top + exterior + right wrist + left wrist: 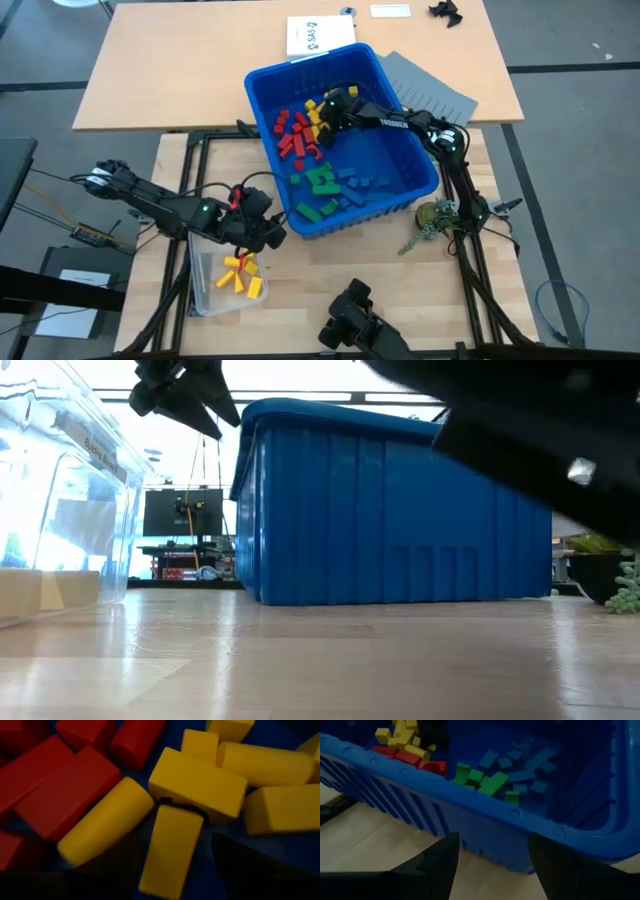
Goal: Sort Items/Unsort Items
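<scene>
Overhead, pale wood table (330, 265), left fingers (440, 865) spread, right fingers' state unclear.

The right gripper (325, 112) hides some yellow blocks (316, 118).

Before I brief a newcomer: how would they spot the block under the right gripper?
Find the blue bin mid-table. Its yellow pile sits beside the red blocks, under the right gripper. The block is the flat-faced yellow bar, beside a round yellow cylinder.
</scene>
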Action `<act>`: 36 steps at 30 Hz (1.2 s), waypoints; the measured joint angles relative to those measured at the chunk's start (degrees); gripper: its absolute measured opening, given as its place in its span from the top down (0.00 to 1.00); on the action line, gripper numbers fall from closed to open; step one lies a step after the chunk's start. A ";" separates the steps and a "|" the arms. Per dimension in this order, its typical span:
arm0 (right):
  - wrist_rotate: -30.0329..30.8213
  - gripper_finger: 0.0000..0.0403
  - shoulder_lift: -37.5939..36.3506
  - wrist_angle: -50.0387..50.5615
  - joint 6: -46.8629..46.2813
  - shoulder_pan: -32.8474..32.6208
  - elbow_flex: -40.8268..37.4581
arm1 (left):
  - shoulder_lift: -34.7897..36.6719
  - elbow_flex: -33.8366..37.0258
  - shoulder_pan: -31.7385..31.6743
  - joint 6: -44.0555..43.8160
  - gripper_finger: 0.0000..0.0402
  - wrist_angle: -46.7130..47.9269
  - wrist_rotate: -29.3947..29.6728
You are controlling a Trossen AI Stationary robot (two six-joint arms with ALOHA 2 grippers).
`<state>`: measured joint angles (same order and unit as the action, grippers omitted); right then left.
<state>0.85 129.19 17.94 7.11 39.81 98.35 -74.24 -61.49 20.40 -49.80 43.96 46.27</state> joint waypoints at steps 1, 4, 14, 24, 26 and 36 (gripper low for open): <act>-0.45 0.41 0.57 -0.27 0.00 0.00 0.00 | 0.00 0.00 0.00 0.27 0.38 -0.30 0.10; -0.55 0.41 2.24 -0.77 -0.03 -0.11 0.15 | 0.00 -0.09 -0.02 1.18 0.38 -1.20 0.40; -3.87 0.57 3.65 -1.88 -1.37 1.40 0.30 | 0.00 -0.09 0.05 1.45 0.38 -1.31 0.36; -3.13 0.68 0.06 1.27 0.35 0.82 -0.28 | -0.02 -0.09 0.07 1.53 0.38 -1.31 0.32; -2.59 0.68 -2.01 1.69 0.75 0.46 -0.33 | -0.02 -0.09 0.05 1.54 0.38 -1.31 0.31; -2.88 0.68 -14.78 8.46 3.61 -3.88 -0.09 | -0.02 -0.09 0.06 1.55 0.38 -1.89 0.27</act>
<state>-2.03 114.41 26.40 10.72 35.93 98.25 -74.26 -61.58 20.47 -48.25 42.07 46.54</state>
